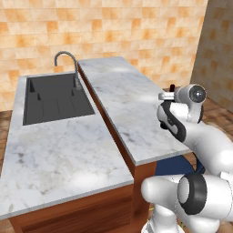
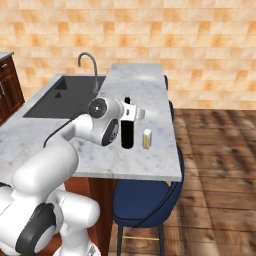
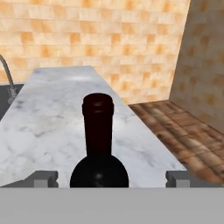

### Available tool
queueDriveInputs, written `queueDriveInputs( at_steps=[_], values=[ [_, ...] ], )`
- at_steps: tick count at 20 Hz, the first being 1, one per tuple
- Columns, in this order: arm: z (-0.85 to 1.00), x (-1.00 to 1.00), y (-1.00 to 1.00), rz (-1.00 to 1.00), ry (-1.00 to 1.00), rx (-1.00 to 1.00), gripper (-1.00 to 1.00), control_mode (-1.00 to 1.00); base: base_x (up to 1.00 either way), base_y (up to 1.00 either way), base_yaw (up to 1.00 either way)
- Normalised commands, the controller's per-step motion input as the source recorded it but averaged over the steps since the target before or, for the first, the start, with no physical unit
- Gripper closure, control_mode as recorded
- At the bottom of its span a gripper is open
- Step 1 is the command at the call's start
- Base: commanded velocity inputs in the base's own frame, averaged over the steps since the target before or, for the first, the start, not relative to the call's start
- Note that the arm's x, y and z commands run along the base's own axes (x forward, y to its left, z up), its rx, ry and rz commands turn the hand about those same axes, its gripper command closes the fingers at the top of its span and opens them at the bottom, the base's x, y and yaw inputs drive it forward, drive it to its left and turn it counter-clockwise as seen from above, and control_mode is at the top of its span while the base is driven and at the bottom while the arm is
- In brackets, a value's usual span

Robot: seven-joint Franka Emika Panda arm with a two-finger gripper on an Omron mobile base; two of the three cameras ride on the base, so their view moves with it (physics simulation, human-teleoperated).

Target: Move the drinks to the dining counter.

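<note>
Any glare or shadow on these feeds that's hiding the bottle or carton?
Right base view: even light, wine bottle and carton stand sharp on the dining counter, soft shadows only. Left base view: pale sheen on the marble; the arm covers most of the bottle. Hand view: bottle neck crisp, faint highlight on its shoulder, between the open gripper.

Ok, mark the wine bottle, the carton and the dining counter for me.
wine bottle (image 2: 127, 135), right base view, on its dark body.
carton (image 2: 147, 139), right base view, on its front face.
dining counter (image 2: 137, 85), right base view, on bare marble at its far end.
</note>
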Motion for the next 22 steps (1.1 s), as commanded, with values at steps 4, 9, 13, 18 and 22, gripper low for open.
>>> queueDriveInputs(
  at_steps=[4, 9, 13, 18, 22],
  values=[
    [0.44, -0.33, 0.0, -0.05, -0.16, -0.02, -1.0, -1.0, 0.0, 0.0, 0.0],
    [0.4, -0.27, 0.0, -0.02, -0.12, -0.03, -1.0, -1.0, 0.0, 0.0, 0.0],
    [0.42, -0.23, 0.0, 0.0, -0.1, -0.04, -1.0, -1.0, 0.0, 0.0, 0.0],
    [0.47, -0.24, 0.0, 0.0, -0.06, -0.01, -1.0, -1.0, 0.0, 0.0, 0.0],
    [0.39, -0.16, 0.01, 0.0, 0.0, 0.0, -1.0, -1.0, 0.0, 0.0, 0.0]
  ],
)
